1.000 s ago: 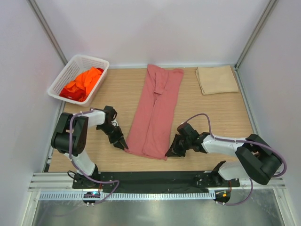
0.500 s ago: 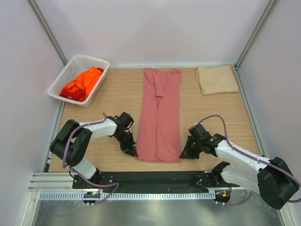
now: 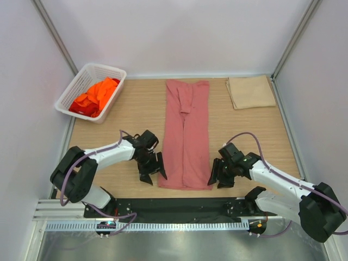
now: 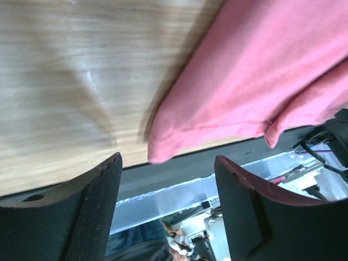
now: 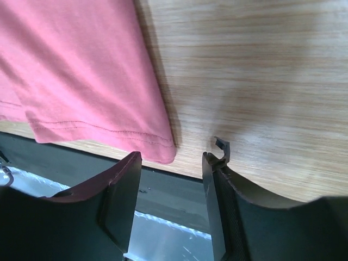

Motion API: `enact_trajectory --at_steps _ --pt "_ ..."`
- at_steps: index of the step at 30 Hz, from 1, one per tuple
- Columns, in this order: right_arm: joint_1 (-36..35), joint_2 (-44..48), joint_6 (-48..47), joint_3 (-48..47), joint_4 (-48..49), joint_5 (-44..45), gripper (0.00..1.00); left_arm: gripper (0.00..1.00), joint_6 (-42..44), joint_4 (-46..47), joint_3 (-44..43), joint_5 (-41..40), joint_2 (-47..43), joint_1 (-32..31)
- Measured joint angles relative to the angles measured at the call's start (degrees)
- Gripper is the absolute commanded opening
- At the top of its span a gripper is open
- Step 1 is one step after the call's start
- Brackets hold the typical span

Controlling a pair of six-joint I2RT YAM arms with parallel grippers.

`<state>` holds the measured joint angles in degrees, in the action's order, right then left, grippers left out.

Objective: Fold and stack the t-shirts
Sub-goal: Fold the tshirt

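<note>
A salmon-pink t-shirt lies flat on the wooden table as a long narrow strip, its hem at the near edge. My left gripper is open just off the hem's left corner, which shows above the jaws in the left wrist view as the pink shirt. My right gripper is open beside the hem's right corner; the pink shirt lies left of its jaws. Neither gripper holds anything. Orange and red t-shirts are bunched in the basket.
The white lattice basket stands at the back left. A folded tan cloth lies at the back right corner. A black strip runs along the table's near edge, just below the shirt's hem. White walls close in both sides.
Both grippers have opened and let go of the pink shirt's hem corners. Before that they pulled the hem rightward and nearer, straightening the strip.
</note>
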<state>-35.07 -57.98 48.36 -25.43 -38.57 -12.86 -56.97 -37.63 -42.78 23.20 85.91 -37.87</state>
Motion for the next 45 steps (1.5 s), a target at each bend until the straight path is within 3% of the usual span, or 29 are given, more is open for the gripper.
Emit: enact_trajectory --at_steps 7,12,18,35,45 --pt "2.4 -4.1 -3.7 -1.6 1.5 -1.1 0.50 0.59 8.2 -5.6 -7.7 -3.7 0.5 3.3" --pt "4.3 -10.6 -6.5 -3.5 3.5 -3.8 0.44 0.48 15.2 -6.0 -13.5 -5.1 6.9 4.7" --pt "6.4 -12.6 -9.2 -5.1 4.3 -4.2 0.44 0.44 20.3 -5.7 -15.0 -3.7 12.6 5.0" --pt "8.9 -16.3 -11.2 -5.6 7.7 -8.2 0.40 0.37 18.1 -2.8 -8.2 1.7 11.4 4.8" --pt "8.9 -16.3 -11.2 -5.2 9.6 -9.0 0.43 0.33 16.0 -0.8 -6.0 4.4 11.0 4.2"
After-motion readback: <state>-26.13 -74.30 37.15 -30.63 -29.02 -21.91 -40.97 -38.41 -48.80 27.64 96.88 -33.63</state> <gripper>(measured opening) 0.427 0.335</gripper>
